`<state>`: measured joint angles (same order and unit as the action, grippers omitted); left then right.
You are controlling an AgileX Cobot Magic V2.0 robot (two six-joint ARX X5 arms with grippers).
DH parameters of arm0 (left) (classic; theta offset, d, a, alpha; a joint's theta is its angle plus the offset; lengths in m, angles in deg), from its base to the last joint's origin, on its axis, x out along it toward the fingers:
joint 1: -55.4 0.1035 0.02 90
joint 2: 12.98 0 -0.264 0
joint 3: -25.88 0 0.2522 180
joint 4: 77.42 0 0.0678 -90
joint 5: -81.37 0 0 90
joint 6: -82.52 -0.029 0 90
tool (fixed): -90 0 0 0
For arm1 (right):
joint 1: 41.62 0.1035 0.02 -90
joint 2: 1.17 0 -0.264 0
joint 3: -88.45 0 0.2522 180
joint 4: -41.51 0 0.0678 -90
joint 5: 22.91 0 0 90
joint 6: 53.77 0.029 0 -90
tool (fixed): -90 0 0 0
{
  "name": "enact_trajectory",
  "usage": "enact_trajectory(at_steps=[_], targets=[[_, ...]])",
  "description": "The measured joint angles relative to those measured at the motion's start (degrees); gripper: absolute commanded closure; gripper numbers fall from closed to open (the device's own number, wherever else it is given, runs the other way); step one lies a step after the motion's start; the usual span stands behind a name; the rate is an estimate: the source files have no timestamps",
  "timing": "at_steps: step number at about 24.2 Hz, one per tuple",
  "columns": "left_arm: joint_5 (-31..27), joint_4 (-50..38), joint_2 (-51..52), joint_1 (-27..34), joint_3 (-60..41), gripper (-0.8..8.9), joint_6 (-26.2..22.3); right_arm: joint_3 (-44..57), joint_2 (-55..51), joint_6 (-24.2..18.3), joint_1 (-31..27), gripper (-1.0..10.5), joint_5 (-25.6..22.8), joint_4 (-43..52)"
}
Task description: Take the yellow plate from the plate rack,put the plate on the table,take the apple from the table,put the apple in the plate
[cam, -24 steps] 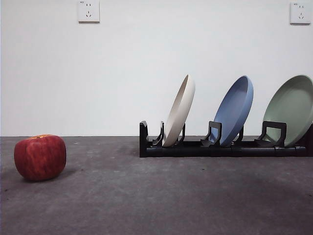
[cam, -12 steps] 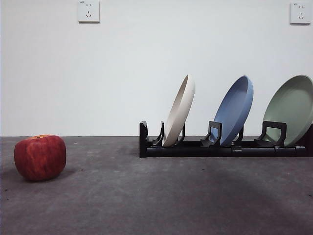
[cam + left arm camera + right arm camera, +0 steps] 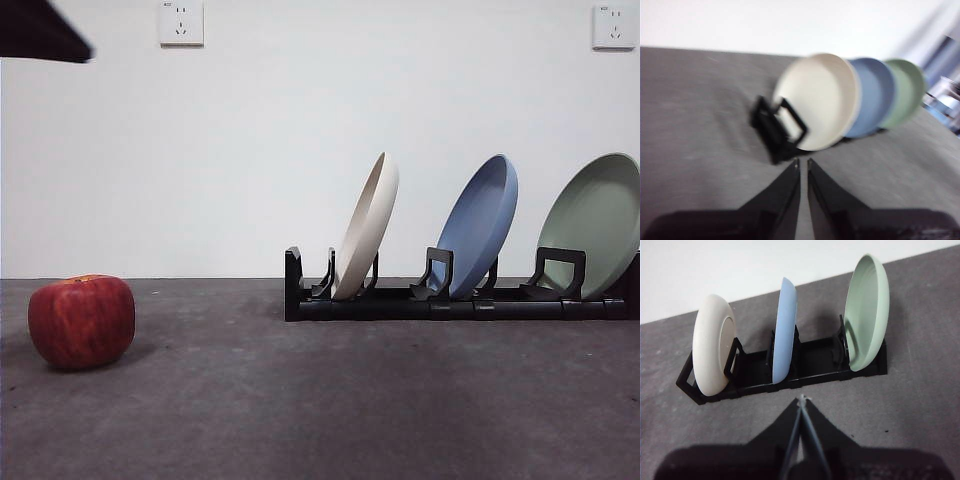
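Yellow plate (image 3: 366, 226): cream-coloured, standing on edge and leaning in the end slot of the plate rack (image 3: 300, 290), the slot nearest the apple. Not yet lifted out.

Plate rack: long, low, black, set on the worktop (image 3: 320, 400). It also carries a blue plate (image 3: 480, 225) in the middle slot and a pale green plate (image 3: 595, 222) at the far end.

Apple (image 3: 82, 321): red, resting on the worktop well apart from the rack, on the side of the yellow plate.

Left claw (image 3: 803, 167): jaws drawn almost together with only a thin gap, holding nothing. The view is blurred. The yellow plate lies straight ahead of the tips, its hollow face turned toward this claw, with the blue and green plates stacked behind it. A dark tip at the upper corner of the front view is probably this arm, though that view does not settle it.

Right claw (image 3: 801, 405): jaws closed tip to tip, empty, looking at the rack side-on, with only the blue plate showing edge-on; the blue plate is nearest its line.

Judgement: the left arm seems better placed for the lift. The rim runs across its approach, so the jaws must part first to straddle the plate's upper edge.
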<state>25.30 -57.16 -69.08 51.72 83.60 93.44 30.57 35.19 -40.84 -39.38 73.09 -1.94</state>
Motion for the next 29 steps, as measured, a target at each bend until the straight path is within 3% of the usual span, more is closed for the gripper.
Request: enact_trajectory(at_steps=[8, 12, 15, 17, 26, 27, 29], targets=[[7.80, 16.55, -18.03, -2.45, 20.28, 7.87, -2.05, -6.91, 8.66, 0.15, 0.00, 9.5, 3.74, -10.93], [8.02, 21.22, -27.50, -4.81, 32.61, 7.86, -2.54, -7.93, 12.83, -2.47, 0.00, 9.5, 15.30, -12.85], [8.02, 17.75, -29.46, -6.82, 33.99, 7.86, -2.29, -7.93, 14.80, -3.72, 0.00, 9.5, 23.39, -12.87], [8.02, 15.74, -30.42, -8.59, 33.99, 7.87, -2.29, -7.93, 16.17, -4.57, 0.00, 9.5, 26.12, -12.87], [8.11, 15.34, -45.53, -14.78, 38.80, 7.79, -2.27, -7.96, 17.75, -6.32, 0.00, 9.5, 27.93, -12.68], [8.09, 15.56, -47.19, -15.30, 40.26, 7.52, -2.27, -7.98, 17.75, -6.32, 0.00, 9.5, 27.93, -12.68], [7.61, 15.96, -50.18, -16.06, 43.93, 6.03, -2.27, -8.41, 17.75, -6.34, 0.00, 9.5, 28.39, -12.70]])
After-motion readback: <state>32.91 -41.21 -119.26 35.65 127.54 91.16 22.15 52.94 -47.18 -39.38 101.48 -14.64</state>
